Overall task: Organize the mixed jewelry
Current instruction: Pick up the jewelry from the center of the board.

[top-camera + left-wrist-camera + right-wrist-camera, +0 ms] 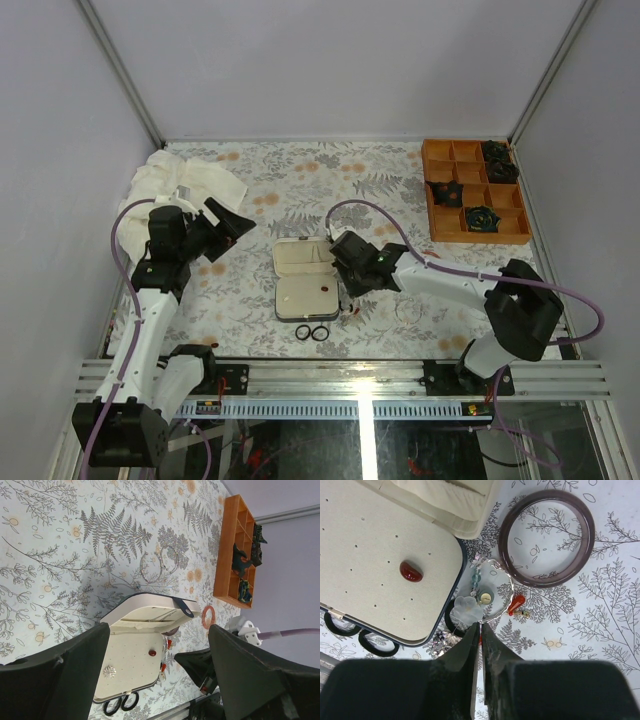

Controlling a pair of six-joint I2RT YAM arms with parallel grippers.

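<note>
On cream case lining (365, 545), one red bead (411, 572)

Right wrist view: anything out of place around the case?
Yes: silver hoop, frosted flower and red bead lie jumbled on the tablecloth beside the case, overlapping. One red stud sits inside.

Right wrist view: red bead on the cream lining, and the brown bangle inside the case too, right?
No. The red bead is on the cream lining, but the brown bangle lies outside the case, on the floral cloth; the right wrist view shows it.
</note>
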